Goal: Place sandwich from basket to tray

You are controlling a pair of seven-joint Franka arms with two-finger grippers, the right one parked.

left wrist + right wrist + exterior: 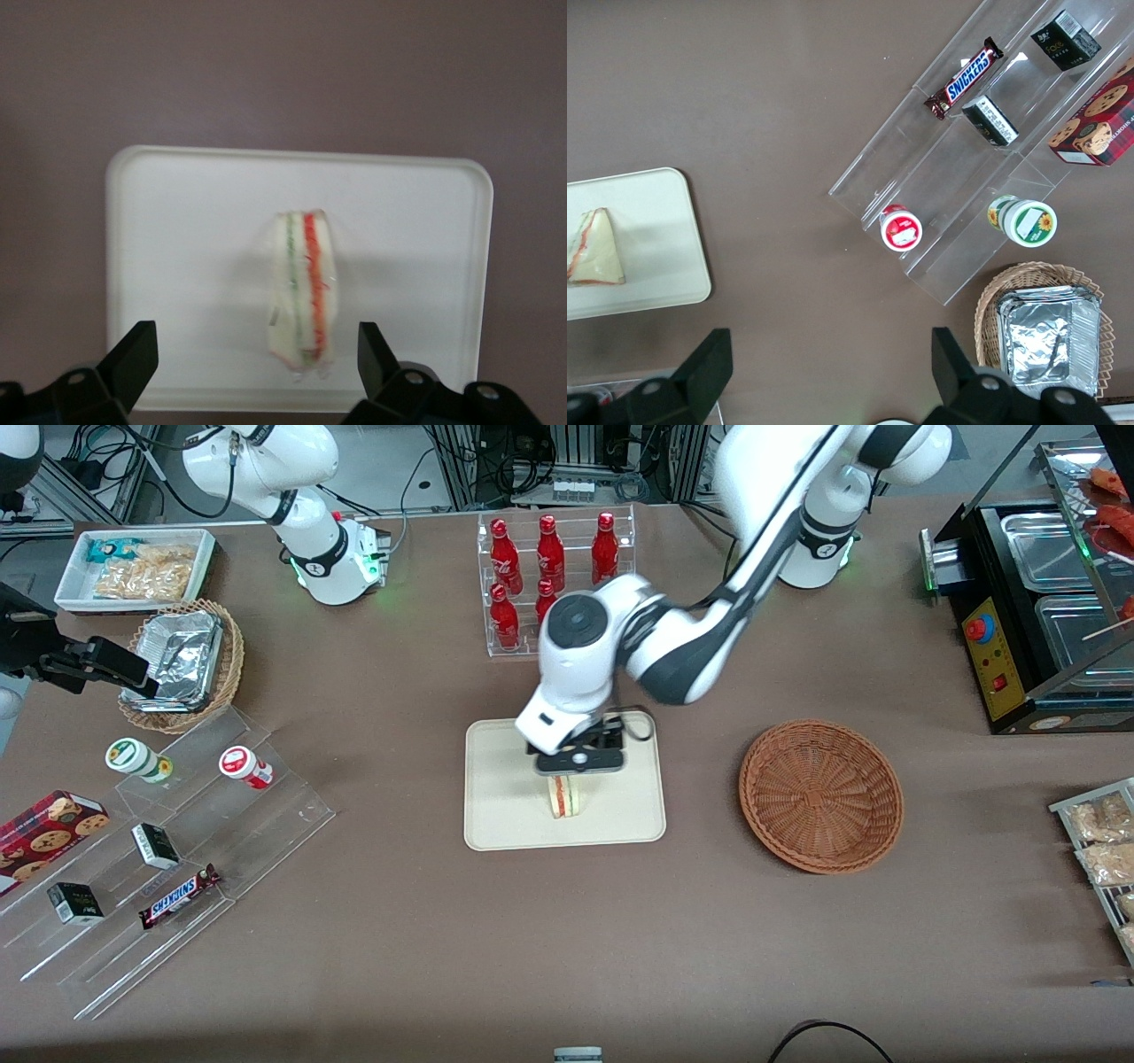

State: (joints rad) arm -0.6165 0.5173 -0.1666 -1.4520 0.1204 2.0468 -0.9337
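The sandwich point(567, 795) stands on its edge on the cream tray point(505, 797), near the tray's middle, with its red and green filling lines showing. My left gripper point(571, 772) hangs well above it, open. In the left wrist view the two dark fingers point(133, 354) stand wide apart on either side of the sandwich point(303, 288) without touching it, over the tray point(177, 230). The right wrist view also shows the sandwich point(594, 248) on the tray point(656, 230). The reddish-brown basket point(821, 794) sits empty beside the tray, toward the working arm's end of the table.
A clear rack of red bottles point(554, 576) stands farther from the front camera than the tray. Toward the parked arm's end are a stepped acrylic shelf with snacks point(159, 841), a tan wicker basket with foil containers point(182, 664) and a white bin point(137, 571). A black food warmer point(1045, 602) stands at the working arm's end.
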